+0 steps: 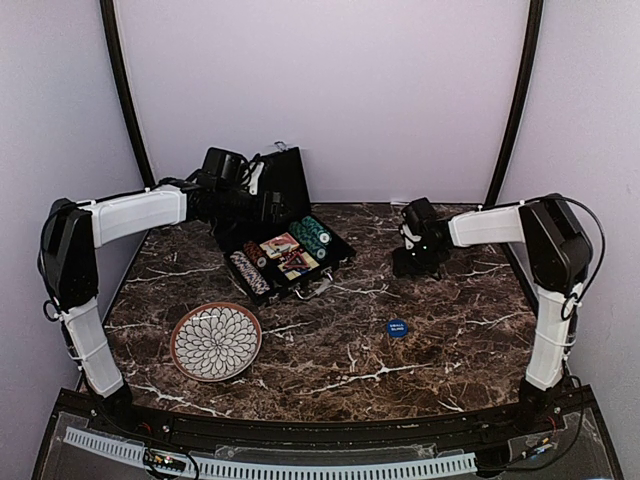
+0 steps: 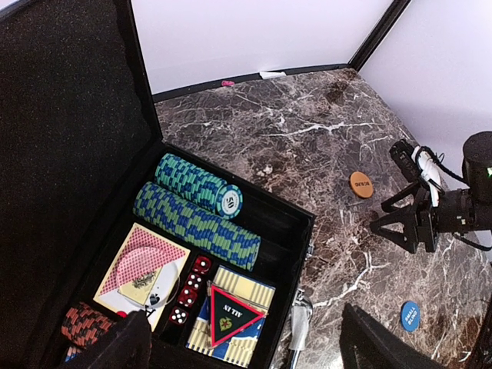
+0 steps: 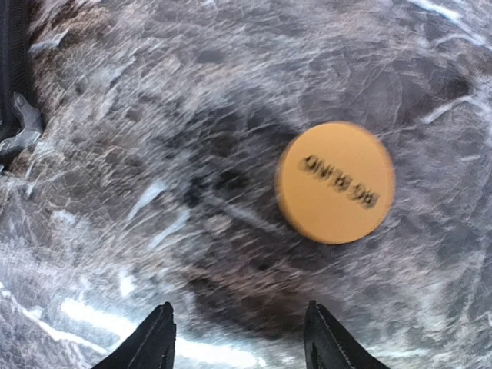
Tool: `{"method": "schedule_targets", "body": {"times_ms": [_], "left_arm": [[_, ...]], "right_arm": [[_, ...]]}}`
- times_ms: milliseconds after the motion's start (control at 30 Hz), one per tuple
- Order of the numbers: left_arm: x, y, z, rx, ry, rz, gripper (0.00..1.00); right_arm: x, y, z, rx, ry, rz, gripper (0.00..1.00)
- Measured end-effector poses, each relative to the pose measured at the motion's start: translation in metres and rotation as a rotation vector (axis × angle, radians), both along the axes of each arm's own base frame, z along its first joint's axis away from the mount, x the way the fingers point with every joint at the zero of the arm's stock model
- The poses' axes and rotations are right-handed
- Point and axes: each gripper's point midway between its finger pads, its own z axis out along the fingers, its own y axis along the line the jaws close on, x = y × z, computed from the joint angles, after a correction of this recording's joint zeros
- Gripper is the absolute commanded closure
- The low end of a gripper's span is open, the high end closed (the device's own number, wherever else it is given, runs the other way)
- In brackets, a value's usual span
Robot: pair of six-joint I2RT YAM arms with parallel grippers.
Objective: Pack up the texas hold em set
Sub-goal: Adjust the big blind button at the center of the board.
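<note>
The right gripper [image 3: 240, 342] hangs low over the marble table [image 3: 115, 154], jaws partly spread and empty. The orange button [image 3: 335, 182] lies flat just ahead, off to one side of the gap, so the gripper wants centring over the disc and lowering until the tips meet the stone before closing on the thin rim. The left gripper [image 2: 250, 346] stands wide and empty over the open black case [image 2: 61, 154], with the blue button [image 2: 410, 315] lying well apart from it

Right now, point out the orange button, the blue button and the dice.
orange button [image 3: 335, 182]: right wrist view, face centre
blue button [image 1: 397, 327]: top external view, face centre
dice [image 2: 201, 266]: left wrist view, uppermost red die
</note>
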Motion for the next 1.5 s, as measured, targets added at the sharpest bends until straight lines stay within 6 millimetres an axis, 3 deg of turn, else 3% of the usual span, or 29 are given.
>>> {"method": "schedule_targets", "body": {"times_ms": [133,267,467,800,933,1067,1300,1367,1500], "left_arm": [[0.0,0.0,-0.001,0.001,0.002,0.0,0.13],[-0.001,0.001,-0.003,0.003,0.005,0.0,0.13],[-0.001,0.001,-0.003,0.003,0.005,0.0,0.13],[-0.001,0.001,-0.003,0.004,0.005,0.0,0.12],[-0.001,0.001,-0.003,0.006,0.003,-0.002,0.12],[-0.001,0.001,-0.004,0.009,0.003,-0.003,0.12],[-0.004,0.002,-0.01,0.015,0.015,-0.003,0.12],[-0.005,0.003,-0.012,0.017,0.019,-0.003,0.12],[-0.007,0.004,-0.017,0.023,0.03,-0.003,0.12]], "right_arm": [[0.015,-0.014,0.007,-0.003,-0.022,-0.05,0.32],[0.044,-0.024,0.015,0.013,-0.058,-0.09,0.27],[0.07,-0.032,-0.006,0.018,-0.041,-0.098,0.26],[0.075,-0.015,-0.005,0.081,-0.045,-0.036,0.49],[0.064,-0.009,-0.005,0.098,-0.053,-0.017,0.53],[0.04,0.006,-0.005,0.112,-0.026,0.027,0.56],[-0.006,0.051,-0.004,0.124,0.014,0.158,0.57],[-0.021,0.064,-0.004,0.115,0.022,0.207,0.56],[-0.044,0.07,0.001,0.086,0.02,0.245,0.43]]}}
